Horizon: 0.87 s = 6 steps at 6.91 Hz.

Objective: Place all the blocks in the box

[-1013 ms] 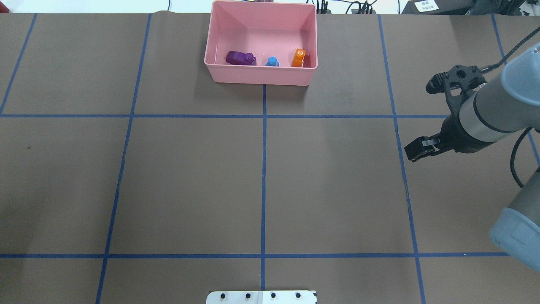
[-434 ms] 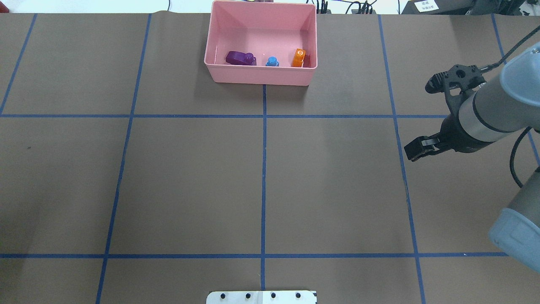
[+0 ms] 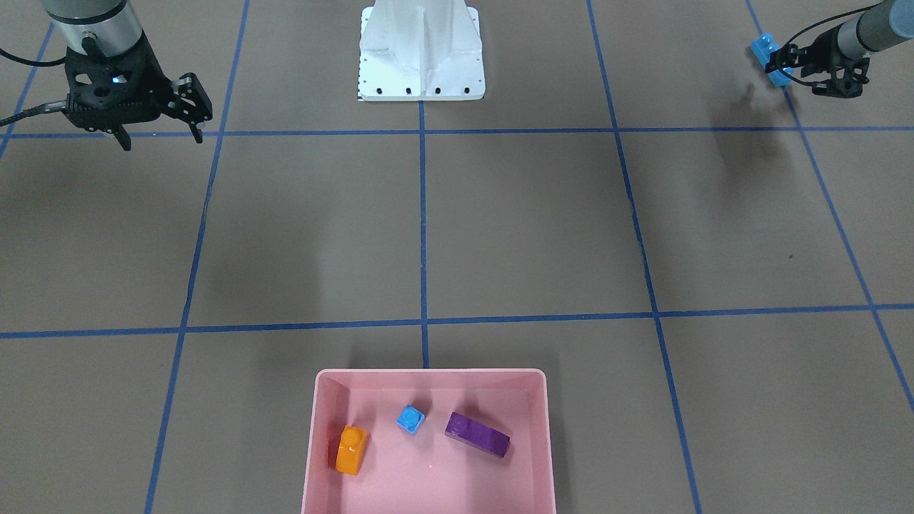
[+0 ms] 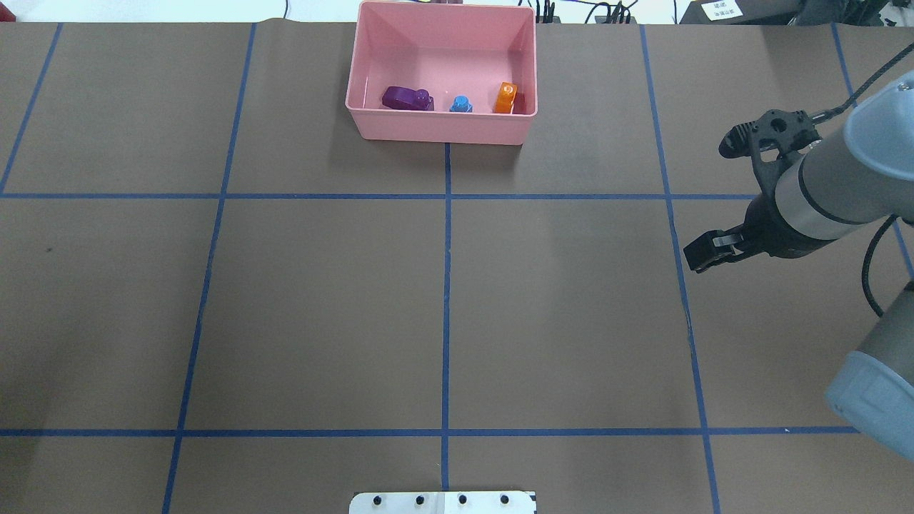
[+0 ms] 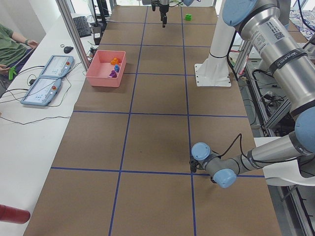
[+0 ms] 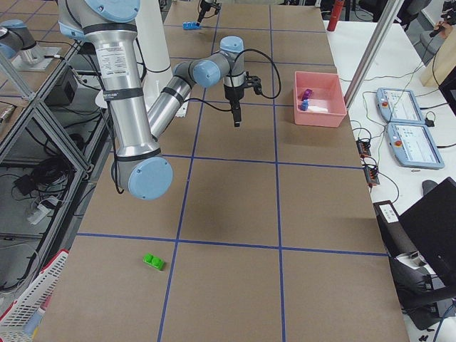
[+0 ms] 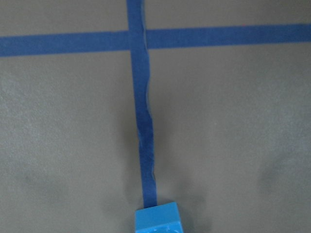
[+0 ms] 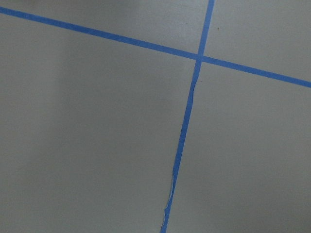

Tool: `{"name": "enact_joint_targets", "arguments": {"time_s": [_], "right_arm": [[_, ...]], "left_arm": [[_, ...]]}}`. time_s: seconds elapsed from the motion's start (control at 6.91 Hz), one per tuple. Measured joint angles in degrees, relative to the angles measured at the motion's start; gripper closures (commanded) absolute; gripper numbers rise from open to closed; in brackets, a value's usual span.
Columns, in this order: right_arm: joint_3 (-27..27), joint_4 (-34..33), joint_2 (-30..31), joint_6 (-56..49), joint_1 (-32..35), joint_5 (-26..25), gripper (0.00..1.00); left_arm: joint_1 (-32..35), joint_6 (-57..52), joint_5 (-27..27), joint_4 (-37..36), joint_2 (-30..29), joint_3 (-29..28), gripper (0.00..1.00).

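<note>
Exterior front-facing shows the right gripper (image 3: pixel 162 137) spread wide and empty, then the pink box (image 3: pixel 428 372) holding the orange block (image 3: pixel 352 450), tiny blue block (image 3: pixel 410 419) and purple block (image 3: pixel 477 434), then the left gripper (image 3: pixel 778 66) closing around the long blue block (image 3: pixel 762 48); the overhead view's white label (image 4: pixel 720 9) is too small to read.

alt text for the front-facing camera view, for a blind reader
A pink box at the bottom centre holds an orange block, a small blue block and a purple block. At the top right the left gripper is closing around a long blue block; at the top left the right gripper hangs open and empty.
</note>
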<state>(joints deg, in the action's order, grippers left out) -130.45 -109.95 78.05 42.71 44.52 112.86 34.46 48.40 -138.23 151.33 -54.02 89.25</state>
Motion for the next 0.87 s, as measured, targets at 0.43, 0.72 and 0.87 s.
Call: {"name": "enact_joint_targets", "arguments": {"time_s": [0.43,0.72,0.87], "right_arm": [[0.06,0.0,-0.15,0.0,-0.04,-0.01,0.0],[0.03,0.0,-0.23,0.0,-0.05,-0.01,0.0],[0.03,0.0,-0.25,0.0,-0.05,-0.01,0.0]], "left_arm": [[-3.01,-0.06,1.43,0.01,0.05,-0.72,0.24],[-3.62,-0.05,1.62,0.02,0.06,-1.01,0.55],[-3.73,-0.01,1.64,0.02,0.06,-1.05,0.76]]}}
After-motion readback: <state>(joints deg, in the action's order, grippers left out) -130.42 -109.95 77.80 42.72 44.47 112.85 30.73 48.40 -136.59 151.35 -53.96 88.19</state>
